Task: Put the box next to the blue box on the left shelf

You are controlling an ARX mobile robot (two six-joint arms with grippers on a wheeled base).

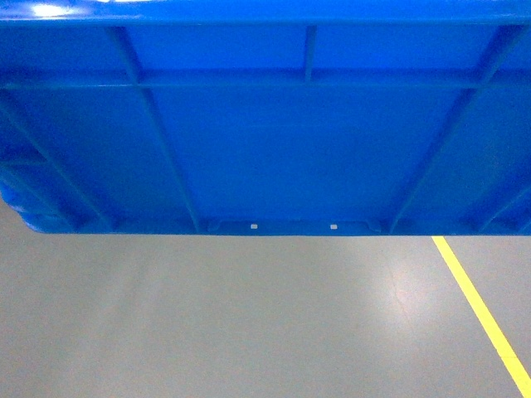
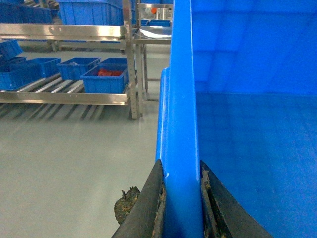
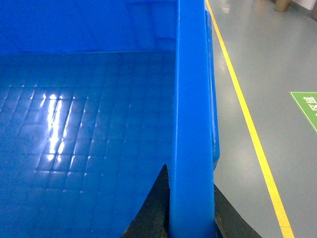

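Note:
The box (image 1: 265, 141) is a big bright-blue crate held up off the floor; its ribbed underside fills the top of the head view. My left gripper (image 2: 181, 163) is shut on the crate's left rim (image 2: 181, 99), one finger on each side. On the opposite rim (image 3: 193, 99), my right gripper (image 3: 190, 178) is shut the same way. The left shelf (image 2: 64, 97), a silver rack with white rollers (image 2: 54, 85), stands far off to the left in the left wrist view. Several blue boxes rest on it; the nearest (image 2: 105, 79) holds something red.
Grey floor lies below the crate. A yellow line (image 1: 481, 307) runs along the right, also the yellow line (image 3: 247, 124), with a green floor sign (image 3: 306, 106) beyond it. An upper rack level (image 2: 64, 32) carries more blue crates (image 2: 89, 12). A metal table frame (image 2: 151, 42) stands behind the rack post.

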